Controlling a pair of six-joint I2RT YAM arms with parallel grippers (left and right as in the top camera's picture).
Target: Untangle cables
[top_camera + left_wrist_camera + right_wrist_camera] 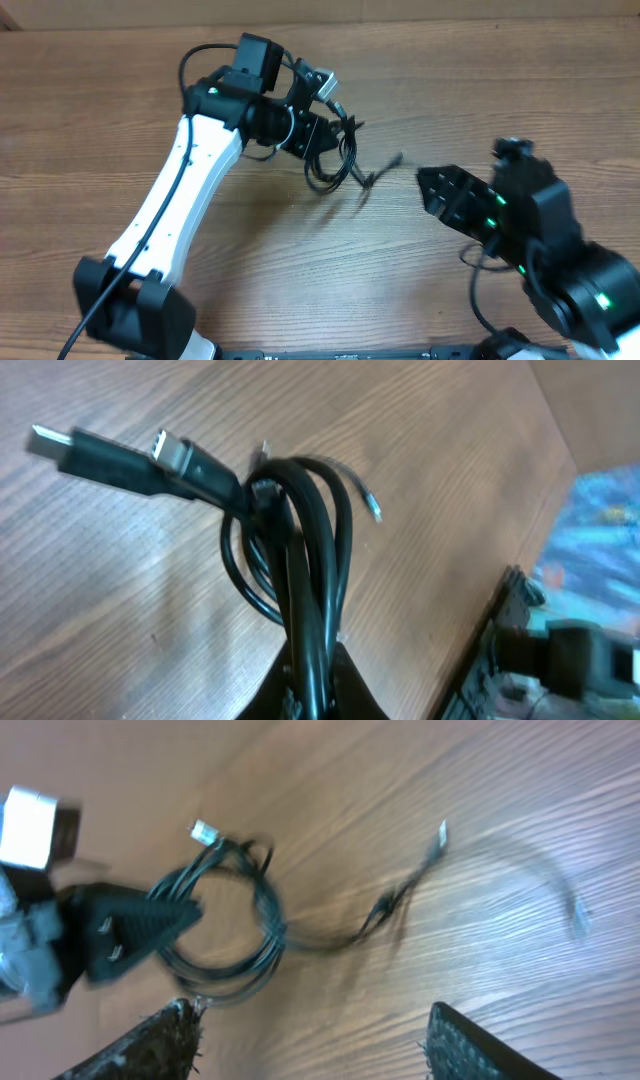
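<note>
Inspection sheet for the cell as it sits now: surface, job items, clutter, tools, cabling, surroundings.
Surface: wooden table, wood grain, looks dry.
Job's things: cables bunched in a black loop; a plug with a silver tip sticks out of the bunch; one thin loose end reaches toward the right arm's side.
Clutter: nothing seen.
Grippers: left tool shut on the cables; right tool open, empty, apart from the bunch.
Cables: thick arm wire runs along the left arm; no snag seen.
Surroundings: blurred blue patch past the table edge; cannot tell what.
</note>
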